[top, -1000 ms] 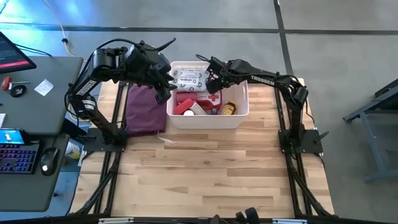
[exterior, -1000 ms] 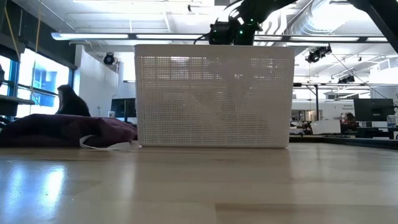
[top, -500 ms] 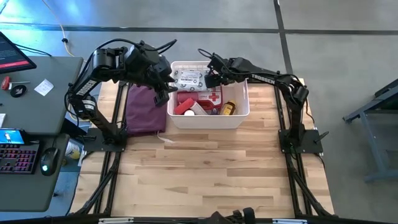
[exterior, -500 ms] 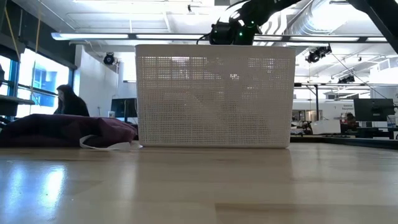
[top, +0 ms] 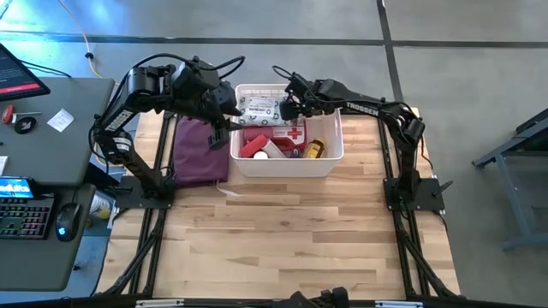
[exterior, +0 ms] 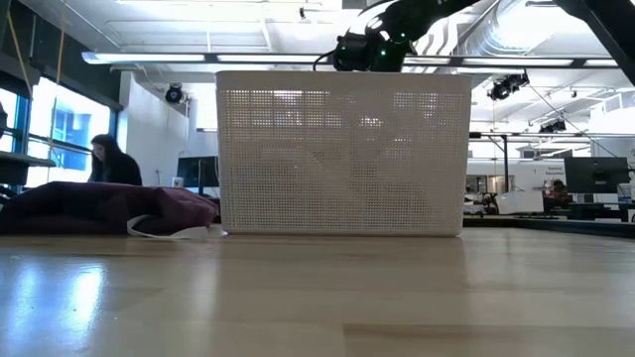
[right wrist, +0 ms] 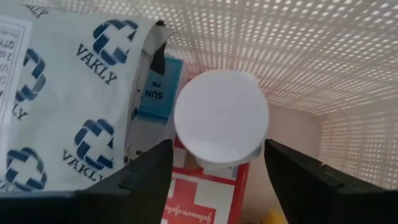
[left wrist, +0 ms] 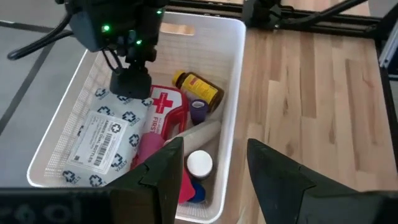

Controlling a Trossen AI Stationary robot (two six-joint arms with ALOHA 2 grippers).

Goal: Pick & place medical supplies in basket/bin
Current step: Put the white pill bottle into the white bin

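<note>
The white slotted basket (top: 330, 154) stands at the table's far middle. In it lie a grey-white wipes packet (left wrist: 102, 140), a red first-aid case (left wrist: 165, 112), an amber jar (left wrist: 199, 90), rolls and small bottles. My right gripper (right wrist: 217, 171) reaches down into the basket's far part, open. Its fingers stand on either side of a white-capped bottle (right wrist: 221, 118), which sits on the case's edge beside a blue-white box (right wrist: 155, 93). My left gripper (left wrist: 214, 180) hovers open and empty over the basket's left rim (top: 231, 128).
A maroon fabric pouch (top: 201, 150) lies on the table left of the basket. A desk with a keyboard (top: 26, 214) stands beyond the table's left edge. A person (exterior: 111, 159) sits in the room behind. The near half of the wooden table (top: 291, 239) is bare.
My right gripper has turned a little at the wrist, staying in place over the basket's far part. The basket and the pouch have kept still.
</note>
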